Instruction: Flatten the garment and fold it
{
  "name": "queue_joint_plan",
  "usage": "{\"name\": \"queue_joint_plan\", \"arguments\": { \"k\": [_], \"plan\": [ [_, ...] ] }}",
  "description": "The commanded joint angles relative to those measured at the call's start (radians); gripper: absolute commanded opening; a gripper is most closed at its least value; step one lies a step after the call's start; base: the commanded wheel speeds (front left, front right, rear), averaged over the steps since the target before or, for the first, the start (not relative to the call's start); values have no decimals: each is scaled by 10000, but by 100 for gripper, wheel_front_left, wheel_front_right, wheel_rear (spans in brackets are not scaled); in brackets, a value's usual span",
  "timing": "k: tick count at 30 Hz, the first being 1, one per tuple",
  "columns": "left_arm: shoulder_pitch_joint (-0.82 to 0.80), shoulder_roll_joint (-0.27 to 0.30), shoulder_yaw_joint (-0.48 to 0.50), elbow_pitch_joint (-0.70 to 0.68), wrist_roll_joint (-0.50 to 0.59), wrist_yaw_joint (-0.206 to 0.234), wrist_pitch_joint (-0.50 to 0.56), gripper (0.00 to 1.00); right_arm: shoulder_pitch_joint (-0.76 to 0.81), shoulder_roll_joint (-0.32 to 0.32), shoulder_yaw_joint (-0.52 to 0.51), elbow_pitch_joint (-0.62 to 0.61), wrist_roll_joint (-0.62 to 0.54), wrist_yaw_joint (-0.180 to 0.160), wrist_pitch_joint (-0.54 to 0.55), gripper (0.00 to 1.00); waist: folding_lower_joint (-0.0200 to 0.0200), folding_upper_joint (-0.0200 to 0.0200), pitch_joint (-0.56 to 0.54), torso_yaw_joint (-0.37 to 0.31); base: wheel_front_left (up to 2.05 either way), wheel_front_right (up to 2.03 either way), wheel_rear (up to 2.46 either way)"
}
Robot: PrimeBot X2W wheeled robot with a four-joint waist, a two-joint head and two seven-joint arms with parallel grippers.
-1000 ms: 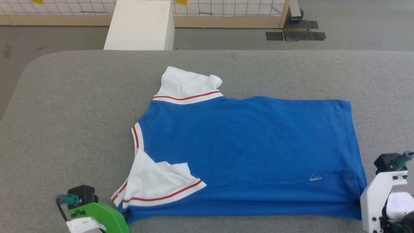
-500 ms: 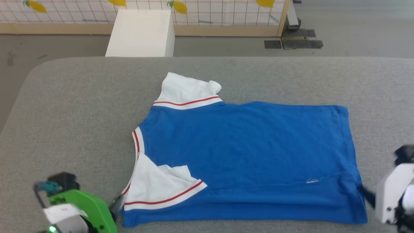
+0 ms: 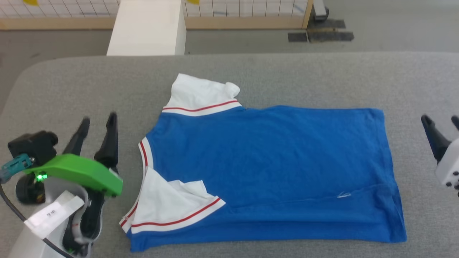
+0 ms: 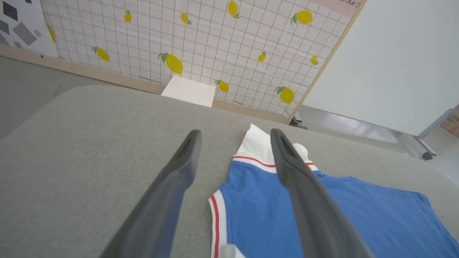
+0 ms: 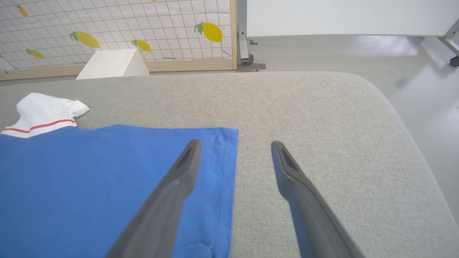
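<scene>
Matt cloth garment [image 3: 272, 161], rough table [image 3: 304, 79]

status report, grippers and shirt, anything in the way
Left gripper and right gripper open, empty, either side of the garment. Lies flat on grey table, near sleeve folded onto body, far sleeve out. White box beyond far edge, not blocking.

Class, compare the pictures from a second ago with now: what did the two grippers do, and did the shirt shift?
Both grippers let go of the garment at its near corners and drew away. The left gripper now stands open beside the neck end, the right gripper open beyond the hem. The garment lies as before on the grey table, near edge folded over, one white sleeve turned onto the blue.
</scene>
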Motion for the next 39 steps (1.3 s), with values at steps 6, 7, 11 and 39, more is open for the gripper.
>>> {"name": "queue_joint_plan", "arguments": {
  "k": [6,7,11,39],
  "plan": [
    [-1707,-743,-324,1608,612,-1043,-1958,100,-789,-8,154,417,-210,-15,-1068,100,0,0,1212,-12,0,0,0],
    [-1949,-844,-377,1852,651,-1124,-2087,100,-872,-33,163,458,-230,-15,-1147,100,0,0,1363,-8,0,0,0],
    [-3239,-1142,-721,3009,804,-1554,-2203,100,-1325,-53,200,560,-268,-15,-1370,100,0,0,2044,-11,0,0,0],
    [-10440,-693,-3317,8451,1213,-1127,7948,100,-2551,100,1138,-187,-499,-15,-1331,100,0,0,4439,-1097,0,0,0]
  ]
}}
